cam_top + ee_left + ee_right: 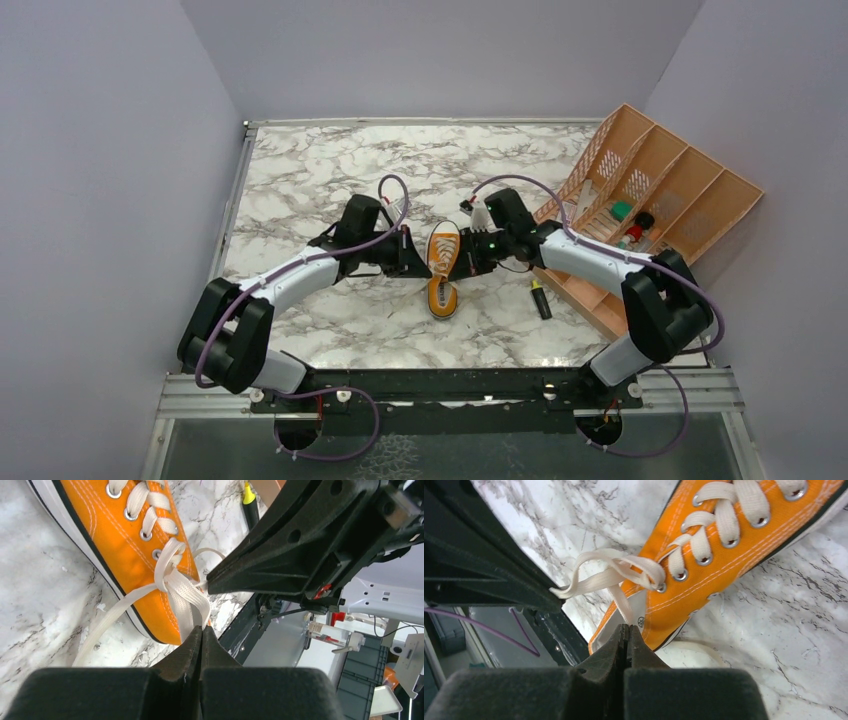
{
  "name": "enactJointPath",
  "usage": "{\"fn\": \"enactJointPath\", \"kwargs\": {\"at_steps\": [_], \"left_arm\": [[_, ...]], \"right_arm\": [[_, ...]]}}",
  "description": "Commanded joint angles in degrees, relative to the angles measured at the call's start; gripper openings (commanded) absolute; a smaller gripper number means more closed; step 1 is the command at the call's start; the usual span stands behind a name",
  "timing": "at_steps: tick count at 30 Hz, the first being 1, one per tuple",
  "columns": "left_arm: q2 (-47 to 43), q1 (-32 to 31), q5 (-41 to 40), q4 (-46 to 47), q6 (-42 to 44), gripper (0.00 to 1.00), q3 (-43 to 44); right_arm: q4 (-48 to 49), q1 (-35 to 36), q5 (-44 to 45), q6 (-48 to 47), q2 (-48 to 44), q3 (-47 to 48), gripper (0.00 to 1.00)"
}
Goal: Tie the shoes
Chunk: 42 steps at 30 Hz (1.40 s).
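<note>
Left tool [201, 628] pinching lace [182, 597], green item [622, 210] in rack [690, 160]

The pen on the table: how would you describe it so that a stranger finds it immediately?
On the marble table, look at the peach organizer rack on the right. Between its left edge and the orange sneaker lies the pen. It is the only loose dark stick with a yellow tip.

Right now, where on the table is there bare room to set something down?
Free: far table behind the sneaker, up to the back wall; near-left patch between left arm and rail. Crowded: centre, left end effector and right end effector gripping laces; right, marker and rack.
</note>
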Motion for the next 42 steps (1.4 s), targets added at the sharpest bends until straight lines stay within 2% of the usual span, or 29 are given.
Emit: {"fn": "enactJointPath", "kwargs": {"at_steps": [1, 5, 17, 22, 26, 31, 32, 33, 34, 38, 42], "left_arm": [[-2.0, -0.8, -0.1, -2.8, 1.9, 0.00, -1.8], [-1.8, -1.3, 1.3, -4.4, 3.9, 0.00, -2.8], [0.2, -2.5, 1.6, -5.6, 7.6, 0.09, -4.9], [1.9, -3.2, 1.4, -5.9, 9.3, 0.13, -3.8], [1.4, -3.5, -0.4, -10.0, 11.9, 0.30, -1.8], [-6.3, -3.4, -4.3, -16.1, 12.7, 0.46, -1.2], [-7.9, -3.3, -4.8, -18.0, 12.7, 0.76, -1.1], [-9.6, -3.1, -4.9, -19.7, 12.4, 0.92, -1.1], [-11.4, -2.9, -5.2, -21.4, 12.2, 0.97, -0.9], [-17.3, -0.8, -7.1, -29.5, 11.0, 0.95, 1.7], [-15.6, 2.2, -7.9, -29.5, 10.3, 0.88, 5.0]], "right_arm": [[1.5, -0.1, 3.7, 3.0, 2.0, 1.9, 0.00], [1.9, -0.1, 3.5, 2.4, 3.2, 3.0, 0.00], [3.4, -0.1, 7.9, 2.3, 1.4, 3.0, 0.01], [3.2, -0.1, 6.9, 1.6, 2.9, 3.4, 0.01], [3.9, -0.1, 4.8, 1.1, 2.7, 2.3, 0.01], [4.9, -0.1, 2.9, 0.6, 1.7, 0.0, 0.01], [5.0, -0.1, 2.5, 0.4, 1.7, -0.2, 0.01], [5.0, -0.1, 2.0, 0.1, 1.7, -0.3, 0.01], [4.8, -0.1, 1.8, -0.2, 1.7, -0.2, 0.01], [3.6, -0.1, 2.1, -1.3, 1.6, 0.8, 0.00], [3.1, -0.1, 1.8, -1.7, 2.6, 2.0, 0.01]]}}
